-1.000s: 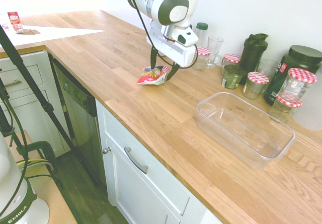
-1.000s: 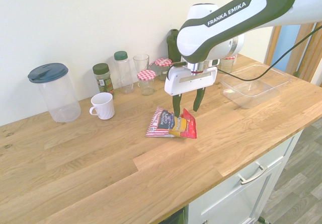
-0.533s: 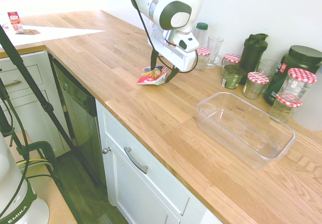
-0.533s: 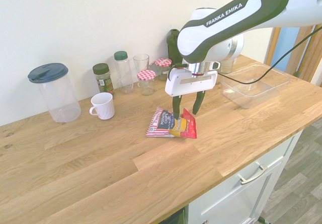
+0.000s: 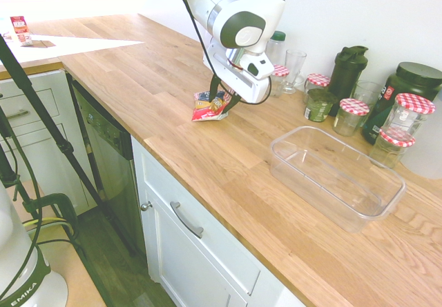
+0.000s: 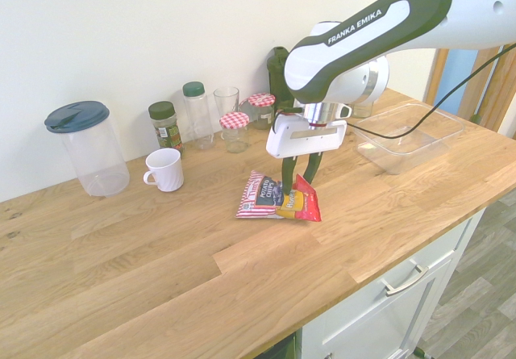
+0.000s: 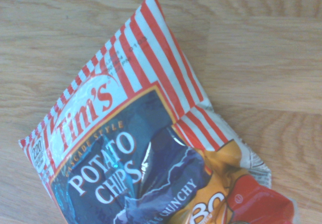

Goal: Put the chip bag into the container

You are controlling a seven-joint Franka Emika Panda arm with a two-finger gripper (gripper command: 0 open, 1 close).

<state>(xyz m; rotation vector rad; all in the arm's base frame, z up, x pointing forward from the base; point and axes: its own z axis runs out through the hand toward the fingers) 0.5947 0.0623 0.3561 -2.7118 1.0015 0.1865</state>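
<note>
Second exterior view: pincer (image 6: 296, 175) clamps chip bag (image 6: 278, 200).

arm: white shell, dark grey-green joint bands
marking: "FRANKA EMIKA" in white on dark band
gripper (image 6: 297, 168): white block, dark fingers
cable: black, along arm

a home kitchen; wooden countertop (image 5: 207, 148), white drawers (image 5: 200, 252), checked-lid jars (image 5: 352, 114), a mug (image 6: 165, 169)

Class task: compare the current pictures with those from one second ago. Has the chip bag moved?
Yes. Pinched by the gripper, the chip bag has tipped up at its red end and shifted slightly toward the container, away from the white mug.
</note>
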